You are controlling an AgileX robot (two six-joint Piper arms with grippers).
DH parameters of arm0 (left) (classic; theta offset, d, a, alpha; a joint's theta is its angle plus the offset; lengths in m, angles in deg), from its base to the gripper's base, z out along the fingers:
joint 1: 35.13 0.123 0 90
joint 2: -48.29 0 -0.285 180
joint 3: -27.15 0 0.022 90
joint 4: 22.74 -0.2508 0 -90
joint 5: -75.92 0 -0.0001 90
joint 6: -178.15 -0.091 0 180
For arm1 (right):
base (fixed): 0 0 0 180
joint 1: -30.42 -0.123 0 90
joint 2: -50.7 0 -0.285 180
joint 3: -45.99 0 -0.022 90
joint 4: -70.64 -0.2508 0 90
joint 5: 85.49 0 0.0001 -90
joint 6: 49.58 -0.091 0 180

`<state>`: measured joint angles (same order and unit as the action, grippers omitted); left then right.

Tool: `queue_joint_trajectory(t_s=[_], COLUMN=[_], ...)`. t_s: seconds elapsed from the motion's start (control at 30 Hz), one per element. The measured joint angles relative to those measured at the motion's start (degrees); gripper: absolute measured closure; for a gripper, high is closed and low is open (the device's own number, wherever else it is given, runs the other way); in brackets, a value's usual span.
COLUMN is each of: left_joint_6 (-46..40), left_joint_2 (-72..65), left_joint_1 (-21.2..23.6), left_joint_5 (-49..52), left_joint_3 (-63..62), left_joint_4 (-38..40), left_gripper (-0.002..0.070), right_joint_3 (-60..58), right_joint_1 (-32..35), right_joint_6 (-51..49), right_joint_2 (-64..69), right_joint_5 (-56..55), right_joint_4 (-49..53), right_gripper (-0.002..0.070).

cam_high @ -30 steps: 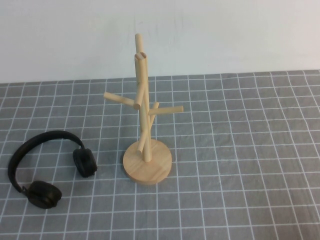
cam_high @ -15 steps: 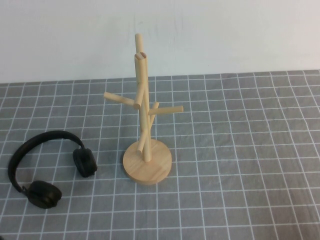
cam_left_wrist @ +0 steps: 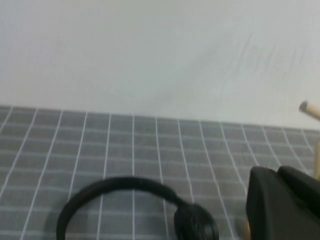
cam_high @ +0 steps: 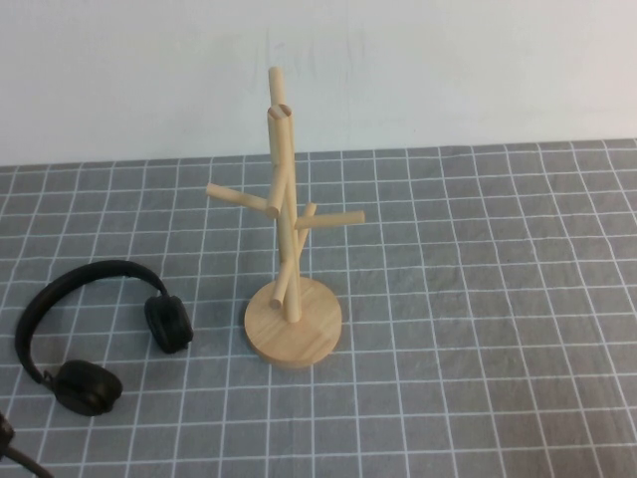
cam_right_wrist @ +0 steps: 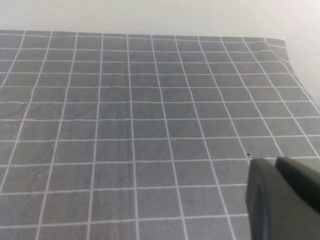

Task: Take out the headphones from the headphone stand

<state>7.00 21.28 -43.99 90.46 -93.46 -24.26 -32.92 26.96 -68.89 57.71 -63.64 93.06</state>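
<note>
The headphone stand (cam_high: 292, 264) — a light wooden tree with a round disc base, a slanted trunk and short peg branches — stands upright on the grey cloth (cam_high: 478, 299) with its white grid, and serves here as the landmark. The headphones (cam_high: 90, 329) lie flat on the cloth well to the left of the stand's base and apart from it, hung on none of the pegs; one round ear cup (cam_high: 169, 323) is the part nearest the base, the other (cam_high: 88, 387) sits farther left and closer to the camera's edge, and the curved headband arches between them on the side away from the stand. Every peg of the stand is bare. The left gripper (cam_left_wrist: 282, 205) appears in the left wrist view as a dark body at the frame's edge, with the headphones (cam_left_wrist: 135, 205) on the cloth beyond it and one peg tip of the stand (cam_left_wrist: 309, 109) at the margin; whether its jaws are parted or closed cannot be told. In the high view only a thin dark sliver of the left arm (cam_high: 14, 450) shows, far left of the stand and nearer than the headphones. The right gripper (cam_right_wrist: 285, 197) shows in the right wrist view as a dark body over bare gridded cloth — its jaw state likewise cannot be told. A pale wall (cam_high: 448, 70) rises behind the stand.
</note>
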Motion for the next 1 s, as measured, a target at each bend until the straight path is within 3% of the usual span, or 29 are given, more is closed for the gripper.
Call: queue_joint_trajectory(t_s=[0.3,0.6,1.0], left_joint_6=[-2.1,0.2,2.8], left_joint_2=[4.3,16.9,19.9], left_joint_1=[-2.0,5.4,6.0], left_joint_5=[6.5,5.6,6.4], left_joint_3=[5.8,18.9,19.1], left_joint_4=[-8.5,-9.6,-11.2], left_gripper=[0.0678,0.0678,0.0678], right_joint_3=[0.0,0.0,0.0], right_joint_1=[0.0,0.0,0.0], right_joint_6=[0.0,0.0,0.0], right_joint_2=[0.0,0.0,0.0], right_joint_5=[0.0,0.0,0.0], right_joint_4=[0.0,0.0,0.0], right_gripper=[0.0685,0.0685,0.0684])
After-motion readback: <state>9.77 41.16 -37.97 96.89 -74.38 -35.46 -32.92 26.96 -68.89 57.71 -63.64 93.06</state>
